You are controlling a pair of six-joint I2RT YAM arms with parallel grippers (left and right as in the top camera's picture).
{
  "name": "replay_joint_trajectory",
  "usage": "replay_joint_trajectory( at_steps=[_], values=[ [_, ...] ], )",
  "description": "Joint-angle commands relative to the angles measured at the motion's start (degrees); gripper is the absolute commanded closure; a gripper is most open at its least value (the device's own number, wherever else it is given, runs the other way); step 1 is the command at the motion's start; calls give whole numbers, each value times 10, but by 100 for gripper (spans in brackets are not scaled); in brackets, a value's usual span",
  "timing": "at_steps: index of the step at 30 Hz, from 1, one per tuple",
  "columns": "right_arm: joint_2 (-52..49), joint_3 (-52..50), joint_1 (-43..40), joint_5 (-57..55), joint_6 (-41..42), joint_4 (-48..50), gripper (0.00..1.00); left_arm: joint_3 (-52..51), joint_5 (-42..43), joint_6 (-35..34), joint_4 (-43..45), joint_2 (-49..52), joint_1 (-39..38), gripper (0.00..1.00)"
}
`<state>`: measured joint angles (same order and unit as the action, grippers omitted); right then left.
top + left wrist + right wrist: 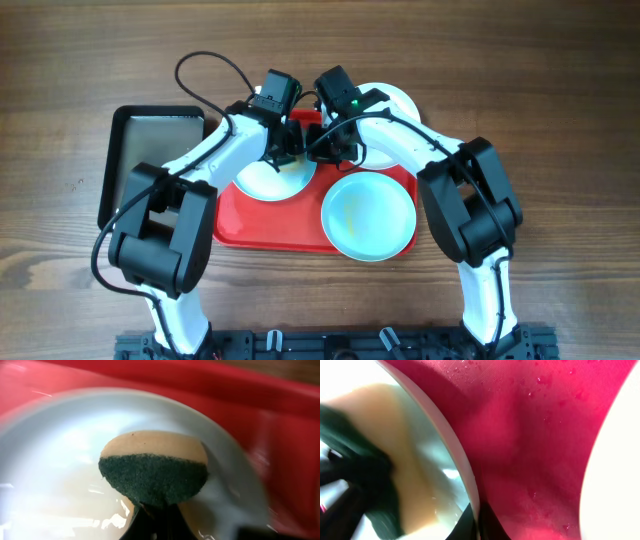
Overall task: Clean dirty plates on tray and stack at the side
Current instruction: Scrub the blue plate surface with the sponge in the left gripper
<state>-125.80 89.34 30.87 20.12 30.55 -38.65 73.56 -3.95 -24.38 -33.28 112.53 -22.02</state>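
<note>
The left claw (284, 150) (155, 517) is pinching a sponge (152, 472) from below, green scouring face toward the camera and tan foam behind it. The sponge is sitting just ahead of the fingertips, against the glossy inside of the wet plate (262, 180) (55, 460), which is lying directly under this claw on the tray (270, 228) (225, 390).

The right claw (330, 148) (477, 522) is working tip to tip with the left one. Its dark fingers are pressing together on the wet plate's rim (465, 475), which is running straight down into them. The sponge (365, 475) is showing to this claw's left, inside the plate, and the droplet-speckled tray floor (530, 460) is spreading ahead of it.

A white plate (392, 100) (615, 470) is lying just to the right claw's right, over the tray's far corner. A second mint plate (368, 215) is resting behind the right claw, toward the robot's base, overhanging the tray's near rim. A black tray (150, 150) is sitting well off the left claw's outer side.
</note>
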Motion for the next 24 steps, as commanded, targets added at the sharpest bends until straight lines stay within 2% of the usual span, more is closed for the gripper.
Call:
replay_joint_trajectory(
  at_steps=[1, 3, 5, 8, 10, 12, 15, 17, 19, 20, 22, 24],
  values=[
    [-14, -6, 12, -1, 0, -3, 96, -5, -188, -64, -24, 10, 26, 96],
    [-14, -6, 12, -1, 0, -4, 96, -5, -180, -83, -74, 10, 40, 96],
    [-14, -6, 12, -1, 0, -3, 96, -5, -117, -59, -130, 10, 47, 96],
    [-14, -6, 12, -1, 0, -3, 96, -5, 150, 122, -167, 10, 48, 96],
    [-14, -6, 12, -1, 0, -2, 96, -5, 271, 198, -167, 10, 48, 96],
    [-14, -6, 12, -1, 0, -2, 96, -5, 340, 245, -153, 10, 48, 96],
    [-14, -6, 12, 0, -2, -5, 96, -5, 339, 244, -99, 10, 50, 96],
    [-14, -6, 12, 1, -2, -6, 96, -5, 308, 226, -61, 10, 53, 96],
    [-14, -6, 12, 6, -5, -6, 96, -5, 166, 138, -23, 10, 54, 96],
    [-14, -6, 12, 6, -5, -6, 96, -5, 122, 113, -18, 10, 54, 96],
    [-14, -6, 12, 5, -5, -6, 96, -5, -36, 23, -10, 10, 54, 96],
    [-14, -6, 12, 5, -5, -6, 96, -5, -111, -24, -16, 10, 54, 96]
  ],
)
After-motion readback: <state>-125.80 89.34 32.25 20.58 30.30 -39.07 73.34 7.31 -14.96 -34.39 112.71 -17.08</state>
